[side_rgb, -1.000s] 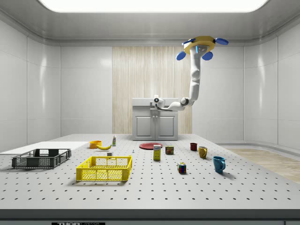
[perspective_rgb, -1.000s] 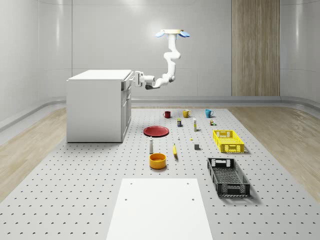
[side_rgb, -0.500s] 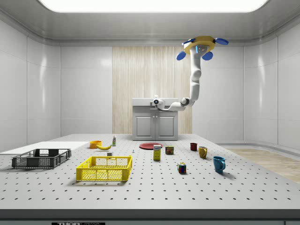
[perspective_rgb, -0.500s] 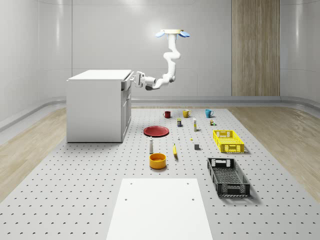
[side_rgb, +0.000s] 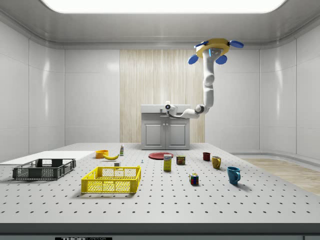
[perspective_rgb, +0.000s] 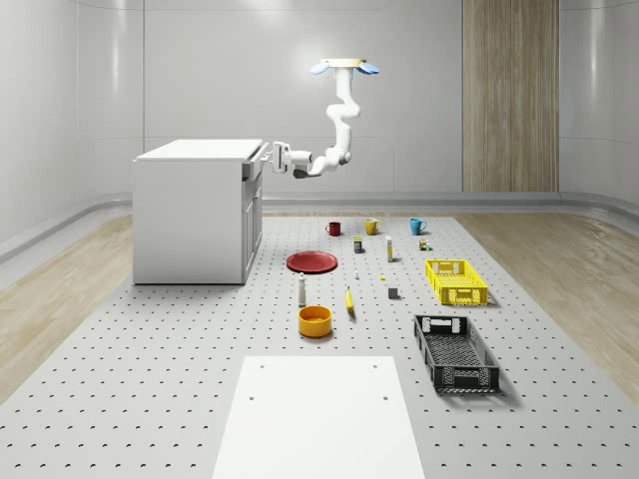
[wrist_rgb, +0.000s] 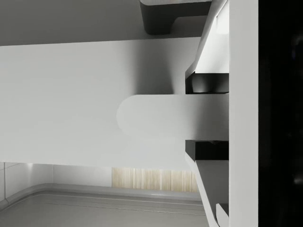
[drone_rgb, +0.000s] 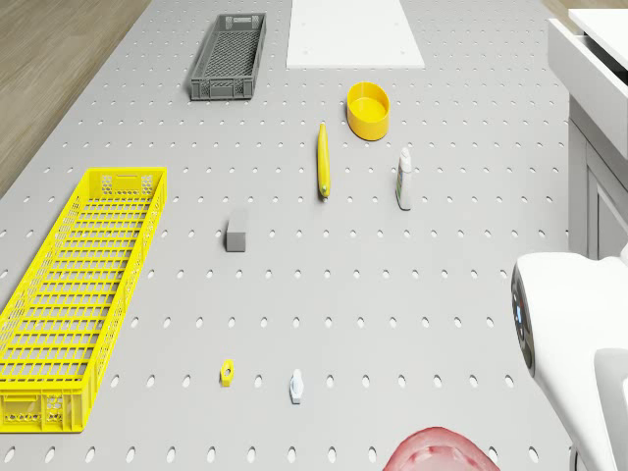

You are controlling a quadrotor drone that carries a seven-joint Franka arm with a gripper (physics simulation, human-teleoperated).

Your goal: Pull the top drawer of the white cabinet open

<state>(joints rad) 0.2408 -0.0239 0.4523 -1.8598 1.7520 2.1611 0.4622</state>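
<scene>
Cabinet (perspective_rgb: 190,215): white, sits at the whole-scene view's left on the pegboard table (perspective_rgb: 150,399), front facing right.
Drawer (perspective_rgb: 252,170): top one, right under the cabinet's top edge. Looks like it's poking out of the front a bit; hard to say how far.
Handle (wrist_rgb: 151,116): pale rounded bar in the wrist view, sitting between the two dark pads (wrist_rgb: 206,84).
Gripper (perspective_rgb: 270,154): right at the drawer front, up by the cabinet's top corner, pointing sideways into it. The pads look pressed onto the handle from both sides, so it's clamped on it as far as I can see.
Arm (perspective_rgb: 342,115): hangs down from the drone, then bends over toward the cabinet.
Drone (perspective_rgb: 345,67): hovering high up, right of the cabinet, over the table's far end.
Plate (perspective_rgb: 312,261): red, on the table just right of the cabinet.
Bowl (perspective_rgb: 315,320): yellow, nearer the camera than the plate.
Crates: yellow crate (perspective_rgb: 456,281) and black crate (perspective_rgb: 455,352) off at the right, well apart from the cabinet.
</scene>
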